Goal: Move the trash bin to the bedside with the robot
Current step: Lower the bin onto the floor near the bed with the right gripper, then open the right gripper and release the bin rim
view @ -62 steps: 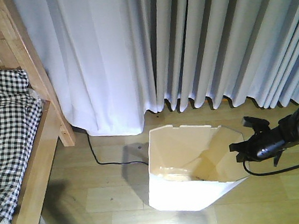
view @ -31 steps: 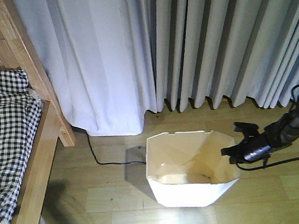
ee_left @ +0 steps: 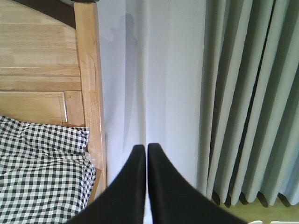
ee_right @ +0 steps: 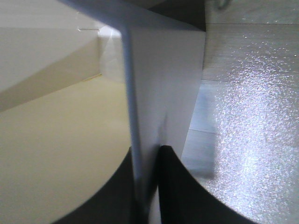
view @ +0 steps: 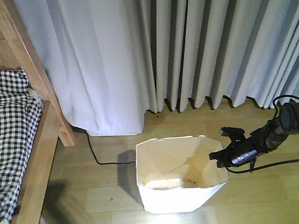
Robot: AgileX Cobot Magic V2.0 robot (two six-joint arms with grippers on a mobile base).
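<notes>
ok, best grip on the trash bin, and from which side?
The trash bin: top edge of its right wall, from the side away from the bed. That wall is thin, flat, upright, so fingers straddle it, as the right gripper does.

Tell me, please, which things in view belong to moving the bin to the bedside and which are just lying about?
In the job: trash bin, its wall pinched by the right gripper; bed with the wooden frame, the goal.
Just about: curtains; black cable on the floor; left gripper, shut on nothing, facing the curtains.
</notes>
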